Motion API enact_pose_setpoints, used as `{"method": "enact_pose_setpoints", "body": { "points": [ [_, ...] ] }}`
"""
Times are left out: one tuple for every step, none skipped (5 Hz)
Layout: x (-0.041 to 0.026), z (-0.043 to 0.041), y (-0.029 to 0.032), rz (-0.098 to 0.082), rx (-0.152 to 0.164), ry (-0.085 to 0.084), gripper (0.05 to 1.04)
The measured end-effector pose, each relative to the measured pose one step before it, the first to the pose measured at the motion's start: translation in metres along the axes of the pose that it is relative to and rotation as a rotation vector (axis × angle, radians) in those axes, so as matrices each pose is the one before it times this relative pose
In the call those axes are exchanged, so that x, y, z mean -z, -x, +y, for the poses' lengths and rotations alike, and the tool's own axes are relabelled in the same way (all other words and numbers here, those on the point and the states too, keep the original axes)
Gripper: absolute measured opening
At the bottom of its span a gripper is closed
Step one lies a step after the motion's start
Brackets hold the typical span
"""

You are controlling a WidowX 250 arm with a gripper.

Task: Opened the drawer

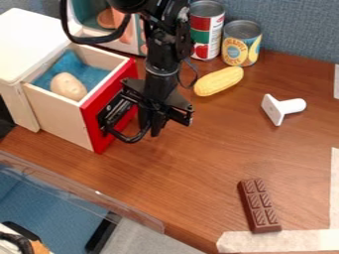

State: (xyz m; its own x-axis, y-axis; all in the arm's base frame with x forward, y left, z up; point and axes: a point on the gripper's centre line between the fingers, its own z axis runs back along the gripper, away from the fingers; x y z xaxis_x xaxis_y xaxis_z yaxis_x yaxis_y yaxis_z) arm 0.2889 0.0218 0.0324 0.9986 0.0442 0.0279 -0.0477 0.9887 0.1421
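Drawer, red-fronted: pulled out, upper left, potato inside. Gripper, black: at the drawer's front; set almost closed. Step, we judge: opening all but done. Next: back away without nudging it shut.

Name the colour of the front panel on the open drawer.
The front panel is red, as the camera view shows.

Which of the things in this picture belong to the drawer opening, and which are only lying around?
For the job:
- open drawer
- gripper, by its red front

Lying about:
- potato inside the drawer
- corn
- red-green can
- yellow-labelled can
- chocolate bar
- white piece
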Motion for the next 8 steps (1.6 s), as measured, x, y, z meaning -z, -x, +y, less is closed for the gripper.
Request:
{"method": "enact_pose_setpoints", "body": {
  "points": [
    [-0.00146,-0.00678,-0.00049,-0.0022,0.0092,0.0049,0.129],
    [0.00405,-0.01293,-0.01039,-0.0212,-0.0286,-0.008,0.129],
    [0.00449,-0.00322,-0.00357,-0.0069,0.006,-0.0184,0.129],
    [-0.0001,0.00181,-0.0012,-0.0079,0.0082,-0.0142,0.129],
    [0.00019,0.00059,0.00019,-0.0008,0.0095,-0.0066,0.129],
    [-0.00017,0.00268,0.00216,0.0029,0.0066,-0.0007,0.129],
    [-0.01081,0.00952,0.00648,-0.0074,0.0156,0.0126,0.176],
    [-0.0344,0.02338,0.00992,-0.0411,-0.0044,-0.0042,0.411]
  ]
}}
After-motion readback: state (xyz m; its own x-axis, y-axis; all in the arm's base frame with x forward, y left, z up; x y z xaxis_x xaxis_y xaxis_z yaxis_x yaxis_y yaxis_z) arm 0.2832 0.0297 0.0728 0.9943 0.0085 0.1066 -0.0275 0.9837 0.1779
